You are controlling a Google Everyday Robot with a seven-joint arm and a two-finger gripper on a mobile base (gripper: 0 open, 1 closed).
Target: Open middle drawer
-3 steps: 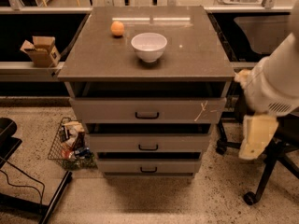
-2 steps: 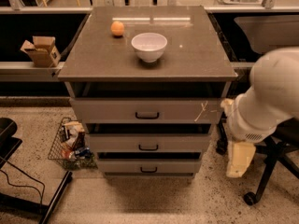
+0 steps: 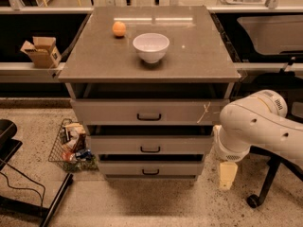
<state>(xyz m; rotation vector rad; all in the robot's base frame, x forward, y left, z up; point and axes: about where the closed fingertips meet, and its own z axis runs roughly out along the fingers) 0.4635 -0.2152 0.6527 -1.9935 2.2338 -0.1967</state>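
The middle drawer [image 3: 150, 144] is the plain grey front of medium height in the grey cabinet, with a small black bar handle [image 3: 150, 149] at its centre. It looks shut. Above it is the taller front with a whitish scratch [image 3: 204, 111], and below it the smallest front [image 3: 150, 169]. My gripper [image 3: 227, 175] hangs from the white arm [image 3: 258, 126] to the right of the cabinet, near the floor. It is about level with the lowest drawer and apart from all the handles.
A white bowl [image 3: 151, 46] and an orange [image 3: 119, 29] sit on the cabinet top [image 3: 199, 56]. A wire basket of packets [image 3: 68, 146] stands at the cabinet's left. A cardboard box [image 3: 41, 51] sits on the left ledge. Chair bases stand at right [image 3: 258, 200] and left [image 3: 19, 174].
The arm has swung left and down toward the cabinet's right side, and the gripper now hangs lower and closer to the drawers. The drawers have not moved.
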